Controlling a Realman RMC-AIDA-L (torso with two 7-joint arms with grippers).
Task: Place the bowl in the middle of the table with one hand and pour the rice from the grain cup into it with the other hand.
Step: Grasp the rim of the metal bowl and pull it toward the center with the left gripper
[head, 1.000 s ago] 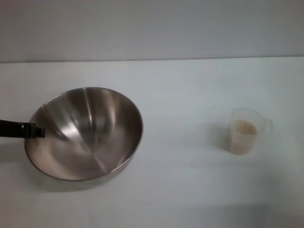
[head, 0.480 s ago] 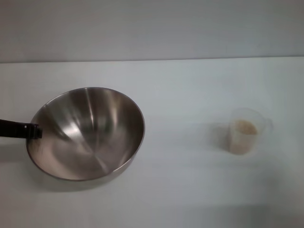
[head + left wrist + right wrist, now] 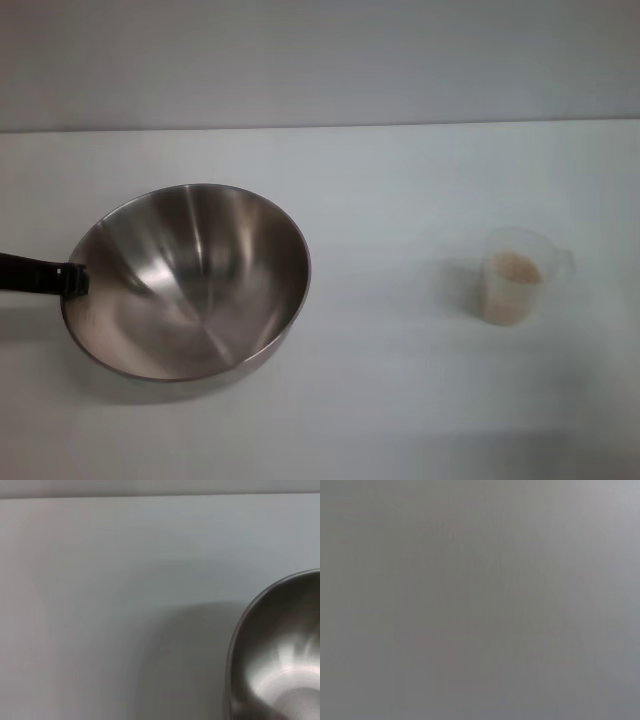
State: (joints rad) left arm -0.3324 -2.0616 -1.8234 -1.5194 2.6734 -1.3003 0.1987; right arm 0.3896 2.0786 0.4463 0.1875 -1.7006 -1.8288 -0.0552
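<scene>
Silver bowl, beige rice, white table

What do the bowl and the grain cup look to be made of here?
The bowl looks like stainless steel with a brushed silver finish: streaky highlights run down its inside. The grain cup looks like clear, slightly cloudy plastic, probably thin: the beige rice shows through its wall.
</scene>
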